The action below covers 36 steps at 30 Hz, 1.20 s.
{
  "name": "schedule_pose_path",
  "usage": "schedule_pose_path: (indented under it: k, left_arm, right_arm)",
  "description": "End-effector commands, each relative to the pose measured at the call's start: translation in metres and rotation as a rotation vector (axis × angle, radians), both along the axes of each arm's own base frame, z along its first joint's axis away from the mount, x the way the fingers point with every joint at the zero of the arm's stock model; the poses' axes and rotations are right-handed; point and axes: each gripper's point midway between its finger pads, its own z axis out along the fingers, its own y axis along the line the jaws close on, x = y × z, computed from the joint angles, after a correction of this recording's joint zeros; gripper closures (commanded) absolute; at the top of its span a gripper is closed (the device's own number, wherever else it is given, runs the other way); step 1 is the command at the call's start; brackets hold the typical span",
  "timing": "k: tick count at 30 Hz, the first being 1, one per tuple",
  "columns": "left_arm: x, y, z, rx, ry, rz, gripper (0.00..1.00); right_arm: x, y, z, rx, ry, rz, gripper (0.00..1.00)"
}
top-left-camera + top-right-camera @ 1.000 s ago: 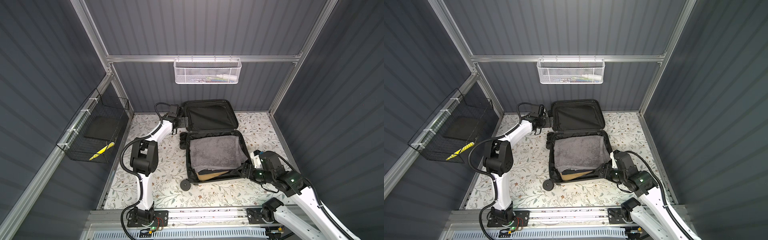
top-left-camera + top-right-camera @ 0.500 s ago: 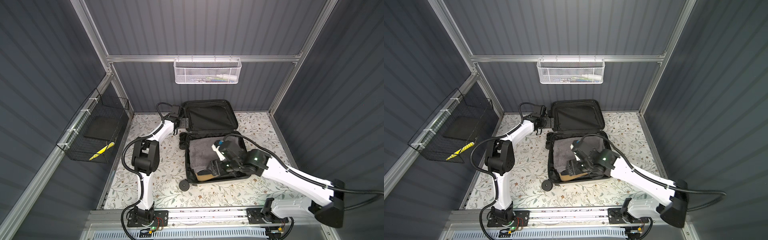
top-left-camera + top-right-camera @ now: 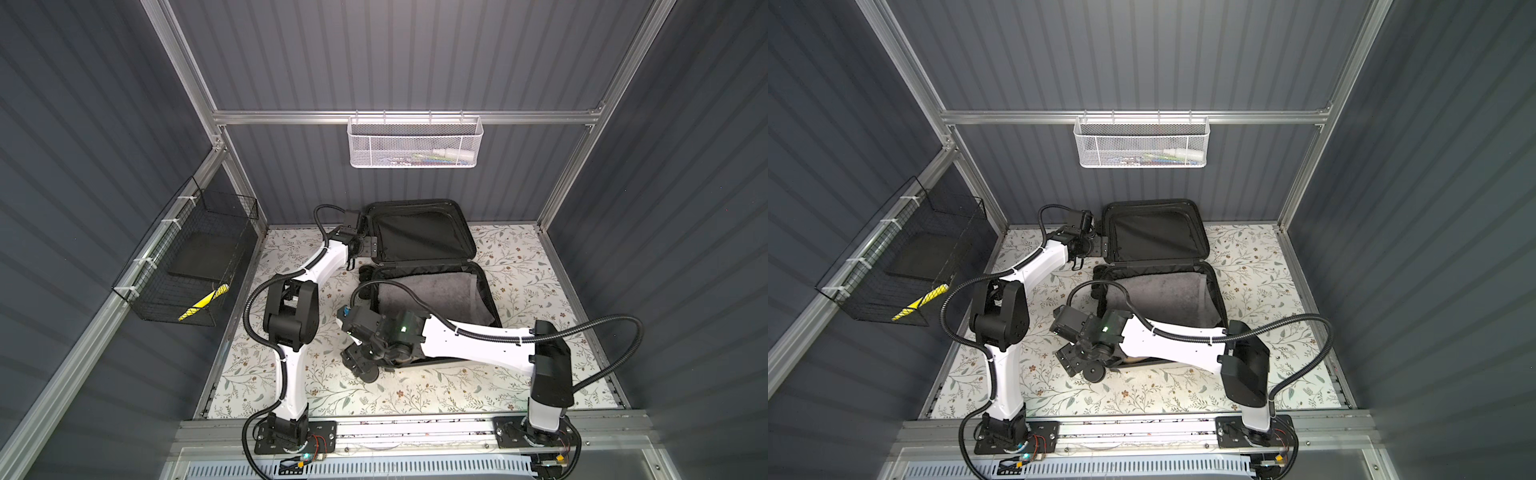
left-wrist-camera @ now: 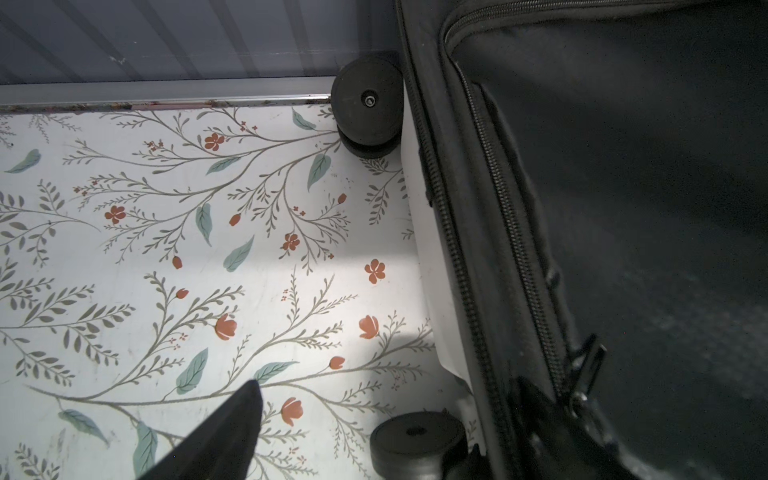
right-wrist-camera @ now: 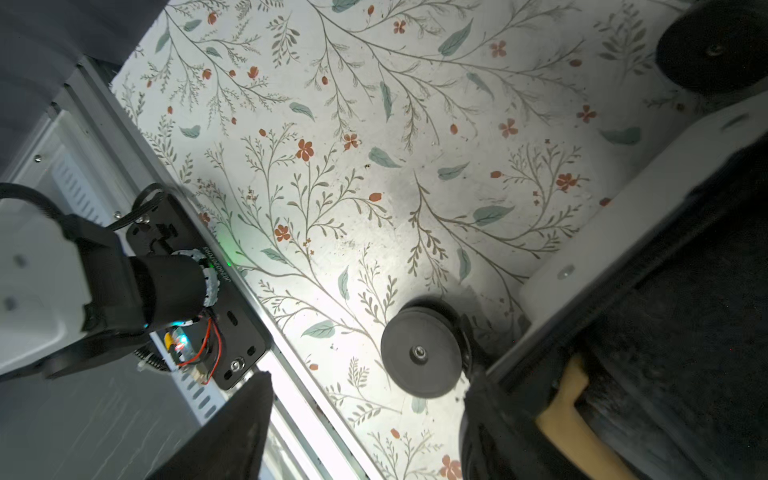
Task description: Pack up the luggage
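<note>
**Luggage (image 3: 419, 235) lying open and flat on the worktop (image 3: 519, 270), both halves lining upward.**

- **Halves:** The far half is bare of contents and lies just beside the left end effector (image 3: 371, 248). The near half holds a grey towel (image 3: 432, 295) over a tan item (image 5: 573, 407) and lies just beyond the right end effector (image 3: 356, 362).
- **Left end effector:** Its jaws are wide and grasp nothing. In the wrist view one finger (image 4: 232, 432) hangs over bare worktop. The other is lost against the dark zip rim, so the rim appears to sit at the edge of the gap. Its likely purpose is to take that rim and fold the bare half over.
- **Right end effector:** Its jaws are likewise spread and empty, and it reaches across the middle to the near half's corner. A wheel (image 5: 419, 353) lies just ahead of the gap between its fingers (image 5: 241, 428). Whether either finger touches the shell cannot be told. Its likely purpose is to steady or nudge that corner while the other half closes.
- **Orientation:** The long axis runs across the worktop, parallel to the hinge between the halves. The wheel end points toward both end effectors — the handle end points away from them.
</note>
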Motion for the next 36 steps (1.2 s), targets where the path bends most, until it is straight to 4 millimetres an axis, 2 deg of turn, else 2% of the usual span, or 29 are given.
schedule_pose_path:
  k: [1,4,8,14,19,29,30,36]
  left_arm:
    - [-0.014,0.016,-0.006,0.063,0.058,-0.009,0.1]
    - [-0.015,0.017,-0.008,0.057,0.063,-0.011,0.13]
    - [-0.02,0.019,-0.012,0.059,0.076,-0.012,0.16]
    - [-0.029,0.021,-0.013,0.055,0.087,-0.009,0.2]
    - [-0.042,0.024,-0.016,0.054,0.106,-0.005,0.2]
    - [-0.085,0.033,-0.019,0.015,0.143,0.031,0.21]
    - [-0.096,0.037,-0.029,0.022,0.172,0.037,0.21]
    - [-0.129,0.051,-0.042,0.017,0.205,0.095,0.21]
  right_arm:
    - [0.011,0.003,-0.015,-0.033,-0.034,-0.031,0.26]
    - [0.018,-0.004,-0.034,-0.079,-0.029,-0.102,0.27]
    - [0.029,-0.03,-0.053,-0.161,-0.012,-0.23,0.28]
    - [0.037,-0.08,-0.063,-0.213,0.023,-0.409,0.27]
    - [0.034,-0.113,-0.071,-0.227,0.059,-0.494,0.27]
    - [0.022,-0.157,-0.083,-0.231,0.089,-0.577,0.27]
    - [0.021,-0.16,-0.084,-0.233,0.09,-0.583,0.27]
    - [0.019,-0.191,-0.097,-0.244,0.122,-0.638,0.26]
